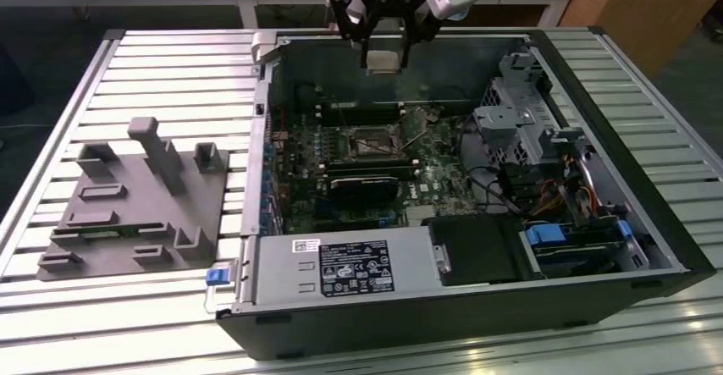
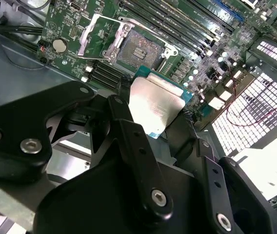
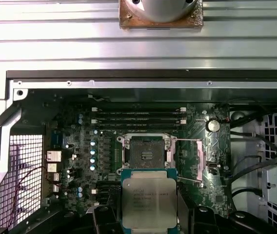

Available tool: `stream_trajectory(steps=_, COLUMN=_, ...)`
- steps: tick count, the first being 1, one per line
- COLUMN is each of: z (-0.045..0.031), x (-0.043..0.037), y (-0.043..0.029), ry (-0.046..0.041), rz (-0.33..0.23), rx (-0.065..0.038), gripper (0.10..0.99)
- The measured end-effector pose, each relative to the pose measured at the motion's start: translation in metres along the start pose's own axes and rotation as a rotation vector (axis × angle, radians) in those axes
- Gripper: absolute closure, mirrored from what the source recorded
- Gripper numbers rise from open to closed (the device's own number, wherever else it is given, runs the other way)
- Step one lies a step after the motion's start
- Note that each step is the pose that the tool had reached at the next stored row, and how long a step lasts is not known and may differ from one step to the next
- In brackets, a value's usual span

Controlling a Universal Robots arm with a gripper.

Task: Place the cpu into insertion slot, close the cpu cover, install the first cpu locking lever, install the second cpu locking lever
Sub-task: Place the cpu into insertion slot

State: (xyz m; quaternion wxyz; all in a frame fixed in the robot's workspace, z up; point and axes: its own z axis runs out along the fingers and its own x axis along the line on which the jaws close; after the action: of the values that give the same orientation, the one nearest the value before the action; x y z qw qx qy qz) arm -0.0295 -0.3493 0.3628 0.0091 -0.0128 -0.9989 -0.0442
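Presently the chip (image 3: 147, 202) is gripped by its edges between the closed fingers of the gripper (image 1: 384, 52), held in the air over the green board (image 3: 212, 191) and short of the open socket (image 3: 147, 152), whose contacts could be damaged if it is lowered tilted or off-centre.

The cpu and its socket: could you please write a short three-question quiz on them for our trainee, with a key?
1. True or false: the cpu already lies in the insertion slot.
2. In the second wrist view, the cpu cover is: A) shut over the slot, B) swung open beside the slot, C) missing.
3. Fill in: in the exterior view, the jaws hold the ___ above the open case.

Key: 1 false, it is held clear of the slot; 2 B; 3 cpu.
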Motion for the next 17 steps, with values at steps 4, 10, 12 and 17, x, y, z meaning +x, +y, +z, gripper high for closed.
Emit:
stream_trajectory(steps=4, z=0.0016, x=0.0000, y=-0.0001, ry=-0.0001, rz=0.000, rx=0.001, gripper=0.545)
stream_trajectory(steps=10, z=0.0049, x=-0.0001, y=-0.0005, ry=-0.0008, rz=0.000, rx=0.005, gripper=0.545)
stream_trajectory(steps=12, z=0.0063, x=-0.0001, y=-0.0006, ry=-0.0017, rz=0.000, rx=0.005, gripper=0.545)
stream_trajectory(steps=17, z=0.0104, x=-0.0002, y=-0.0009, ry=-0.0034, rz=0.000, rx=0.005, gripper=0.545)
